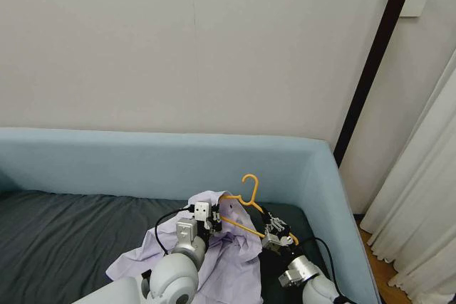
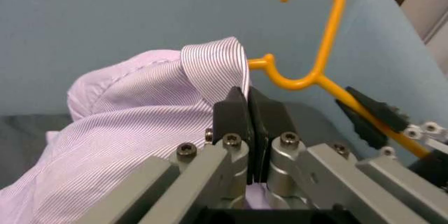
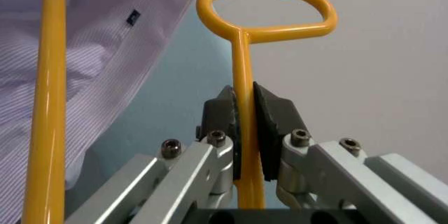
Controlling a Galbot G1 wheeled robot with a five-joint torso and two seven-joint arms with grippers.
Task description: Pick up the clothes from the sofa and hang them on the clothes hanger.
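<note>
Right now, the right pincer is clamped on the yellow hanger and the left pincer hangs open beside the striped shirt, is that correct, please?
Not quite: the left pincer is shut on the striped shirt, not open beside it, as the left wrist view shows. The right pincer is indeed clamped on the yellow hanger.

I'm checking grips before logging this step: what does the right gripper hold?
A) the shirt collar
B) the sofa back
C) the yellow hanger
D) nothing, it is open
C: the right gripper is shut on a bar of the yellow hanger, while the left gripper pinches the striped shirt.
</note>
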